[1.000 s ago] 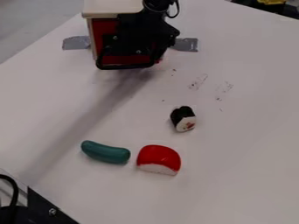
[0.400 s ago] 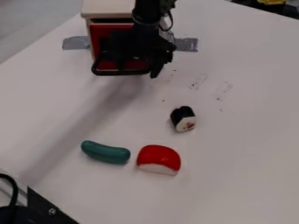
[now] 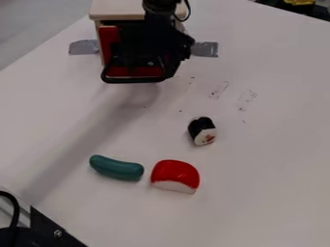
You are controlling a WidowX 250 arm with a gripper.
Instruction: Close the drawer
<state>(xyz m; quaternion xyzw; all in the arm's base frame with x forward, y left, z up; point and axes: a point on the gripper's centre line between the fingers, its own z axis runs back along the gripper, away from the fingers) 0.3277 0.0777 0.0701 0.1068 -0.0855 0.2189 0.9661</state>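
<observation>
One drawer (image 3: pixel 109 43), flat red front, black looped handle (image 3: pixel 129 81), in a pale boxy cabinet (image 3: pixel 116 10) near the table's (image 3: pixel 258 169) far-left edge. One black gripper (image 3: pixel 140 55), before the drawer, hiding much of its front; spread open. Three smooth toys: curved green sausage (image 3: pixel 116 168), red-and-white dome (image 3: pixel 174 175), stubby black-and-white roll (image 3: pixel 202 131). Cabinet top, cut off above.

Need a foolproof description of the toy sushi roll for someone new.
On the white table, find the cabinet with the red drawer. Lower right of it in view, the toy sushi roll lies nearest of three toys. Its black wrap sets it apart from the green pickle-shaped toy and the red-and-white piece.
</observation>
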